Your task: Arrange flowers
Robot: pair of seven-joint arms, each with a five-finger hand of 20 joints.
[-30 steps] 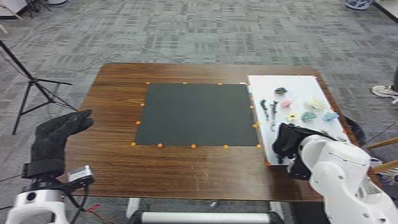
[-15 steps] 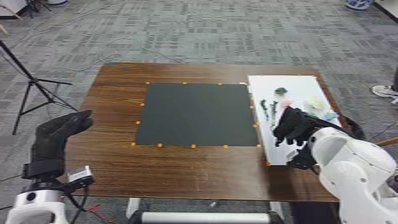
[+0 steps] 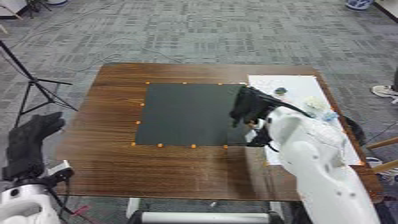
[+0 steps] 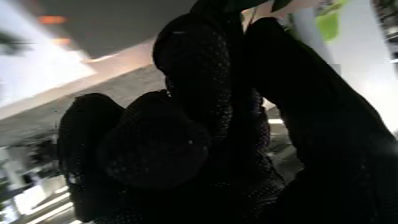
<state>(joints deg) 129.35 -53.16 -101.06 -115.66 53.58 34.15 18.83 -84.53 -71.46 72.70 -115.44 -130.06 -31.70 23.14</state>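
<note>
Flowers are spread on the white board at the table's right, a dark one set farther off than the pale and blue ones. At the left, the left hand is held up beside the table's near corner, its fingers loosely extended away from the robot, with nothing seen in them. The right hand is held over the strip between mat and board, its arm brought in slantwise from the near right. In the right wrist view its finger and thumb tips are drawn close together, and a leafy stem is pinched there; the rest of the stem is hidden by the glove.

A black tripod is stood to the left of the table. The brown table is laid with a dark mat, bordered by small orange markers, and then the white board, partly covered by the right arm. All is surrounded by grey carpet; at the far right a blue-and-white pot is placed.
</note>
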